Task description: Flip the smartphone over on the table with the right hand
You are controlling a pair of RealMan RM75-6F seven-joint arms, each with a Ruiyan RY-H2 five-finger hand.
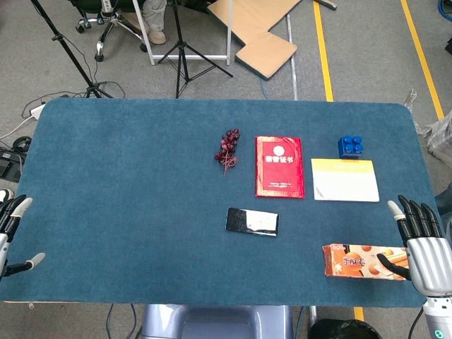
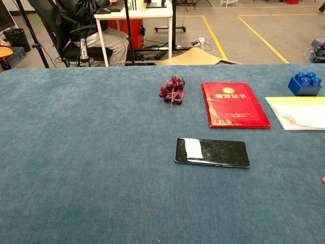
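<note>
1. Phone lies flat near the middle of your tabletop, its dark glossy face up, long side running left to right; nothing touches it.
2. Your right hand sits at the right near corner, well apart from the phone, fingers spread and holding nothing. Its thumb reaches toward the snack box just beside it; you cannot tell from the head view whether they touch.
3. Your left hand shows only at the left edge, fingers apart and nothing in them, far from the phone.
4. Containers: the snack box is the only one on the table. It lies flat and closed near the front edge, to the right of the phone, between it and your right hand.
5. Beyond the phone, a red booklet with gold print lies flat, close by but apart from it.
6. Left of the booklet is a bunch of dark grapes.
7. Right of the booklet lies a white pad with a yellow strip along its far edge, and a blue brick sits just behind it.
8. Past the far edge you see tripod legs, cardboard on the floor and a seated person.
</note>
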